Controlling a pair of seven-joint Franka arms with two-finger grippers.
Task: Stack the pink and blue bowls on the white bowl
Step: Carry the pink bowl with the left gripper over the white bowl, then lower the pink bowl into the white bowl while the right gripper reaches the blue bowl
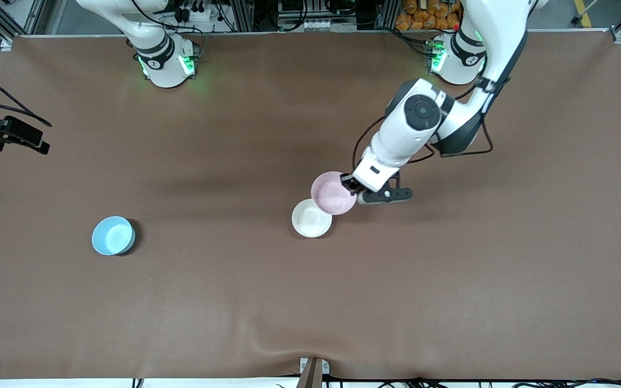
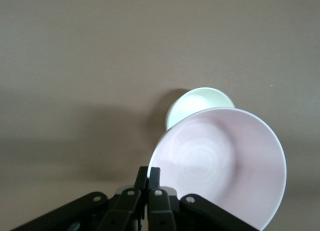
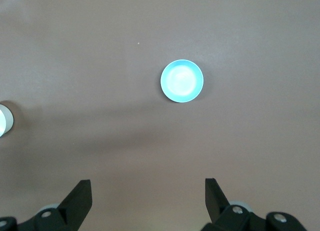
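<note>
My left gripper (image 1: 351, 184) is shut on the rim of the pink bowl (image 1: 333, 193) and holds it tilted in the air, overlapping the edge of the white bowl (image 1: 310, 219) that sits on the table. In the left wrist view the gripper (image 2: 154, 173) pinches the pink bowl's (image 2: 225, 166) rim, with the white bowl (image 2: 197, 103) partly hidden under it. The blue bowl (image 1: 112, 235) sits alone toward the right arm's end of the table. My right gripper (image 3: 147, 191) is open and empty, high over the table, with the blue bowl (image 3: 182, 80) below it; it is at the left edge of the front view.
The brown table cloth (image 1: 450, 280) covers the whole table. My black right gripper (image 1: 14, 134) juts over the edge at the right arm's end. A small bracket (image 1: 313, 372) sits at the table edge nearest the front camera. The white bowl's edge shows in the right wrist view (image 3: 4, 119).
</note>
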